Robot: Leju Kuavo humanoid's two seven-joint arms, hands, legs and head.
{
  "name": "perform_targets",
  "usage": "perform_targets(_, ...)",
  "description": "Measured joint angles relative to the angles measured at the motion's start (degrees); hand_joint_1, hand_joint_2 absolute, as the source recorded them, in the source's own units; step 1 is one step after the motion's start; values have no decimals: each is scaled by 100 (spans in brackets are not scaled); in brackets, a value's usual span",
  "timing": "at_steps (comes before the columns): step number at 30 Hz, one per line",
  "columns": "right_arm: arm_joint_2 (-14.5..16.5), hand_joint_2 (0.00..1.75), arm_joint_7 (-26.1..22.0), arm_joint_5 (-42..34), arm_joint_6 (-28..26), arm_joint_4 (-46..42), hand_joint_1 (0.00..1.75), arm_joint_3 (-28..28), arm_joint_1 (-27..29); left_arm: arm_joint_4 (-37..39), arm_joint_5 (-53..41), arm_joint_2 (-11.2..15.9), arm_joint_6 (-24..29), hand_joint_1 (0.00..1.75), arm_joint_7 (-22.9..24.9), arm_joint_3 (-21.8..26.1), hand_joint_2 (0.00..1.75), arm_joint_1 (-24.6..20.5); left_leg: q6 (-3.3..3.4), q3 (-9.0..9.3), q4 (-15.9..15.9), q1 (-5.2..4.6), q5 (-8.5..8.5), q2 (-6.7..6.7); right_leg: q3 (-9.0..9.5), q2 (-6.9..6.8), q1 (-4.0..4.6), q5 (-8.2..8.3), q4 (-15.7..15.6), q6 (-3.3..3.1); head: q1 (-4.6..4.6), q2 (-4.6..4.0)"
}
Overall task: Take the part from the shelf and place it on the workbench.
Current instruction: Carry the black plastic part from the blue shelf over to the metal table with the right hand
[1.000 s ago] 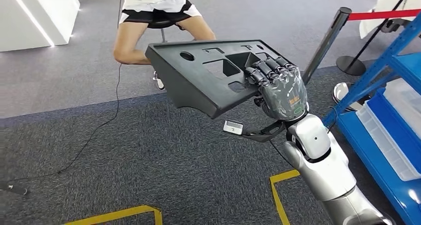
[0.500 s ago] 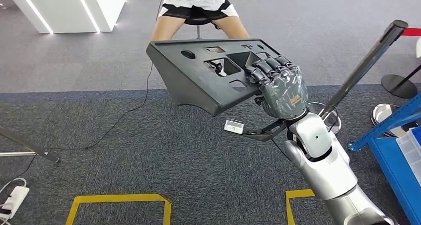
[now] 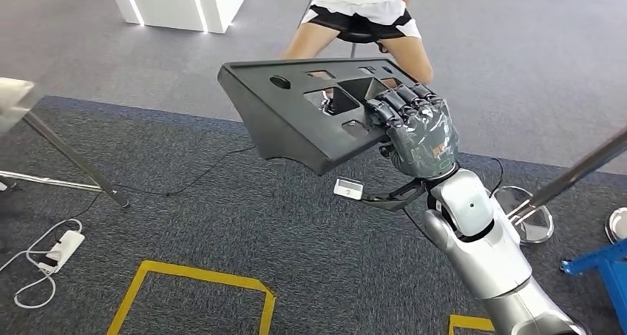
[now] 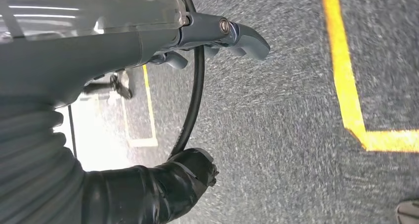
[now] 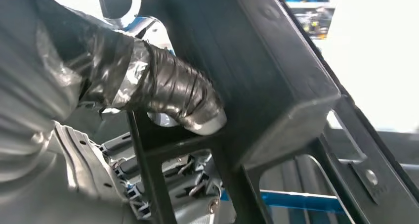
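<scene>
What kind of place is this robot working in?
Probably an indoor demo or test hall: grey carpet marked with yellow tape, a barrier post on a round base, and a seated person watching the right hand carry a black part.

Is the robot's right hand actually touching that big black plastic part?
Touching. In the head view the right hand wraps its fingers over the black part's edge, holding it off the floor.

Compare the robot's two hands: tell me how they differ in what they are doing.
The right hand grips the large black moulded plastic panel by its near edge, fingers curled over the top; the left hand holds nothing. The right hand is raised in front of the body; the left hand hangs above grey carpet with a yellow tape line. Both are grey with dark fingers.
</scene>
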Motion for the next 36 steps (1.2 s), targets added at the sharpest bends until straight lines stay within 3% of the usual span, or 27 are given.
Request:
perform_targets(2,0,175,0,-17,20,4,175,0,-4,0,-1,0,-2,0,2,8,175,3,-8,1,58,-3,-29,-166,188,69,-5,437,-548,-19,1,0)
perform_targets(4,-1,175,0,-44,41,3,175,0,-21,0,-3,-2,-10,0,9,25,175,4,-42,-39,126,2,-62,-315,450,321,-20,705,-1187,-46,-1,0)
perform_targets(6,-3,175,-1,-58,55,1,175,0,-32,0,-7,-4,-22,0,18,47,175,4,-111,-108,159,40,-59,-448,544,458,-4,707,-1414,-67,-1,0)
perform_targets(8,-2,175,-4,-62,61,-1,175,0,-51,0,-12,-8,-34,0,26,65,175,18,-190,-143,147,71,-44,-542,590,325,5,725,-1496,-106,-1,0)
perform_targets(10,1,175,-8,-67,63,1,175,0,-83,0,-15,-12,-42,0,32,76,175,27,-251,-222,307,55,-140,-311,683,175,-18,752,-1610,-150,-15,0)
perform_targets(12,2,175,-9,-76,68,3,175,0,-114,0,-15,-8,-44,0,36,83,175,8,-303,-500,855,65,-389,56,763,16,-11,738,-1675,-189,-31,0)
perform_targets(14,3,175,-9,-83,74,5,175,1,-120,0,-15,-4,-56,0,39,85,175,-4,-343,-828,1425,113,-556,192,809,-162,0,688,-1680,-208,-34,0)
perform_targets(15,5,175,-9,-84,77,7,175,3,-115,0,-15,-5,-65,0,39,85,175,2,-358,-877,1477,136,-507,224,832,-248,0,660,-1677,-199,-34,0)
perform_targets(16,7,175,-9,-85,79,8,175,4,-112,0,-15,-7,-73,0,40,85,175,10,-371,-817,1326,159,-369,258,860,-329,-3,631,-1674,-184,-35,0)
perform_targets(18,10,175,-9,-87,80,7,175,7,-117,0,-15,-9,-79,0,43,85,175,21,-374,-470,634,169,-44,467,930,-473,-4,563,-1672,-136,-36,0)
perform_targets(20,9,175,-9,-89,79,7,175,7,-130,0,-16,-9,-80,0,42,85,175,14,-321,-216,163,117,39,653,996,-596,8,495,-1679,-59,-32,0)
perform_targets(21,10,175,-9,-90,78,7,175,7,-134,0,-17,-9,-81,0,40,85,175,12,-280,-186,102,84,-8,662,1033,-653,9,479,-1671,-15,-31,0)
perform_targets(23,10,175,-9,-91,78,7,175,7,-137,0,-17,-3,-86,0,40,86,175,19,-185,-118,65,62,-47,497,1081,-723,-29,477,-1577,68,-29,0)
perform_targets(25,13,175,-10,-91,78,6,175,8,-142,0,-17,8,-88,0,41,88,175,26,-93,23,24,58,-97,355,976,-551,-83,453,-1243,107,-25,0)
perform_targets(28,13,175,-10,-97,78,10,175,9,-146,0,-17,13,-93,0,42,92,175,5,-6,166,9,51,-178,155,339,-113,-78,116,-310,95,-11,0)
perform_targets(30,11,175,-10,-99,80,23,175,9,-122,0,-17,13,-95,0,40,95,175,3,7,247,13,37,-249,-18,-44,-26,-50,-66,-7,79,-10,0)
perform_targets(31,11,175,-10,-101,85,29,175,9,-114,0,-17,13,-97,0,40,96,175,8,6,300,15,30,-290,-106,-110,-7,-37,-10,-107,62,-11,0)
perform_targets(32,11,175,-10,-103,93,34,175,9,-112,0,-17,13,-102,0,39,96,175,15,-2,365,18,25,-338,-190,-95,32,-26,180,-370,38,-10,0)
perform_targets(34,9,175,-9,-110,111,42,175,9,-115,2,-17,7,-109,0,39,96,175,34,-33,455,33,30,-438,-336,17,265,-6,797,-1078,-6,-12,0)
perform_targets(36,7,175,-13,-119,131,50,175,11,-124,5,-17,-4,-110,0,40,97,175,33,-89,477,40,46,-510,-470,96,426,23,1142,-1483,-45,-8,0)
